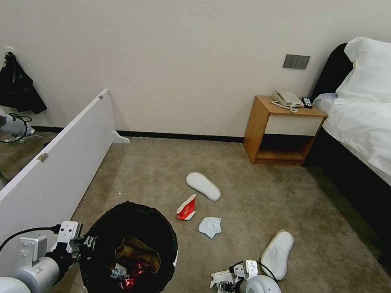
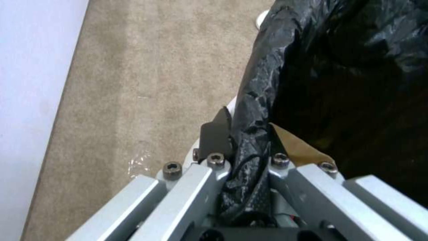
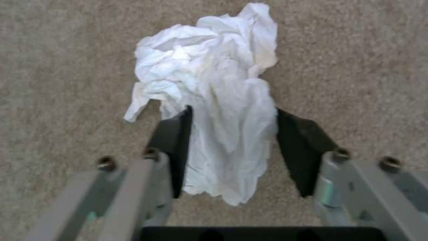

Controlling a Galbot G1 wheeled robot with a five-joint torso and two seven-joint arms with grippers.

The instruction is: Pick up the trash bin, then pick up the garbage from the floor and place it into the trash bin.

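Note:
The trash bin (image 1: pixel 103 229), lined with a black bag, is held up off the carpet at the lower left and holds a brown paper bag (image 1: pixel 138 249) and a red wrapper (image 1: pixel 137 268). My left gripper (image 1: pixel 83 241) is shut on its rim; in the left wrist view the gripper (image 2: pixel 249 140) pinches the bag-covered rim of the bin (image 2: pixel 263 83). My right gripper (image 1: pixel 223 286) is low over a crumpled white tissue (image 1: pixel 219 279). In the right wrist view the open gripper (image 3: pixel 232 134) straddles the tissue (image 3: pixel 209 73), both pads at its sides. The rest of the garbage lies beyond: a red-and-white carton (image 1: pixel 186 208), another tissue (image 1: pixel 210 226) and two white slippers (image 1: pixel 203 185) (image 1: pixel 277 253).
A white panel (image 1: pixel 43 184) runs along the left beside the bin. A wooden nightstand (image 1: pixel 283 131) with a phone stands against the far wall, and a bed (image 1: pixel 377 133) fills the right side. Open carpet (image 1: pixel 254 201) lies around the litter.

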